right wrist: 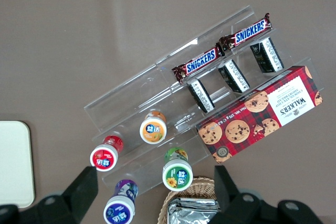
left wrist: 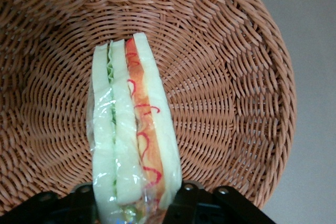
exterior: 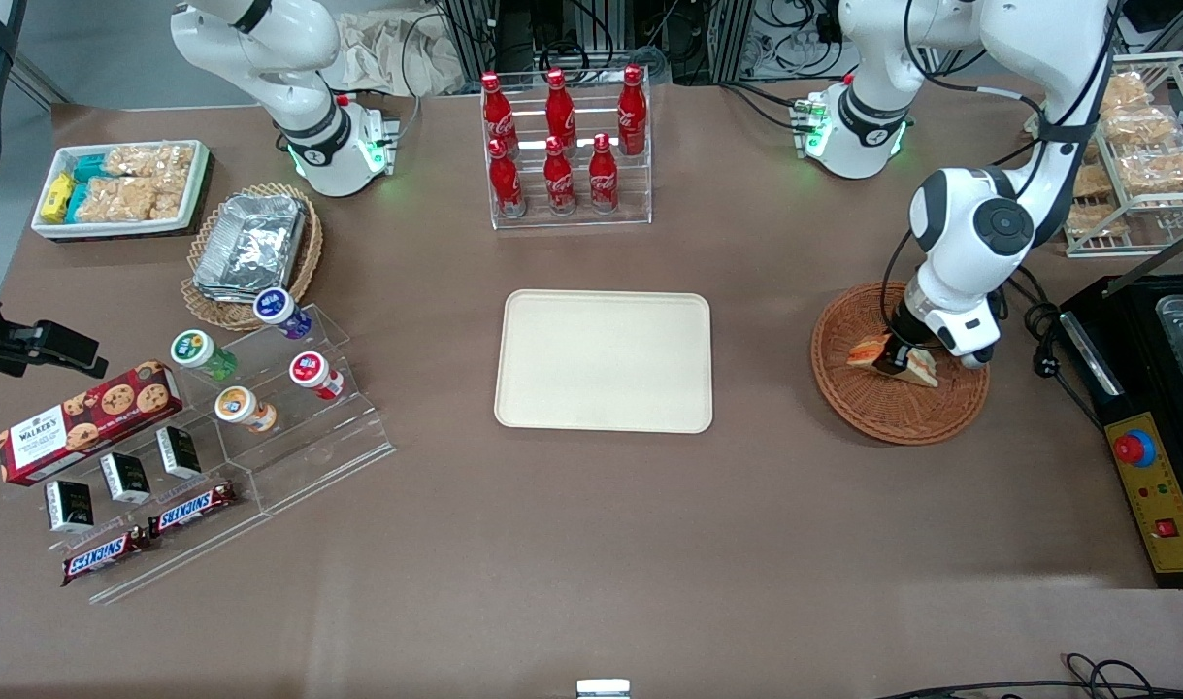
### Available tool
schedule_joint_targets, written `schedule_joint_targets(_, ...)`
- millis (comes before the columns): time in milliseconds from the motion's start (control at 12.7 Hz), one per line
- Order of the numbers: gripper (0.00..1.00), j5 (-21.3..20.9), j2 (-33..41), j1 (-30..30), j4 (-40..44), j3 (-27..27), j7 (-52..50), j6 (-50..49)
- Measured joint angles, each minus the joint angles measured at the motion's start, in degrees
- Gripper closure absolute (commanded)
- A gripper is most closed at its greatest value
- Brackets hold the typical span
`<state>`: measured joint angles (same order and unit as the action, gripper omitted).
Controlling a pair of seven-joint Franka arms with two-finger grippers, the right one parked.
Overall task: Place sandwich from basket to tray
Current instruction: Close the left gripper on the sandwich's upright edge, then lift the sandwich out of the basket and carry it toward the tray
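The sandwich is a wrapped wedge of white bread with orange-red and green layers. It sits in the round reddish-brown wicker basket toward the working arm's end of the table. My gripper reaches down into the basket and is shut on the sandwich. In the left wrist view the sandwich runs out from between the black fingers of the gripper, with the basket's weave under it. The cream tray lies bare at the table's middle, beside the basket.
A rack of red cola bottles stands farther from the front camera than the tray. A black appliance with a red button flanks the basket. A clear stand of small jars, a tan basket of foil containers and a snack bin lie toward the parked arm's end.
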<state>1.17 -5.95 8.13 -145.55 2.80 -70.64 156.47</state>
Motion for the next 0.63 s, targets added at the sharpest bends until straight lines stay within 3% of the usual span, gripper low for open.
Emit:
schedule_joint_targets(395,1.00,0.00,1.31,0.00,0.53,0.00,0.04,-0.56)
schedule_joint_targets(632,1.00,-0.06,6.77,0.04,3.43,-1.10,0.37,-10.66)
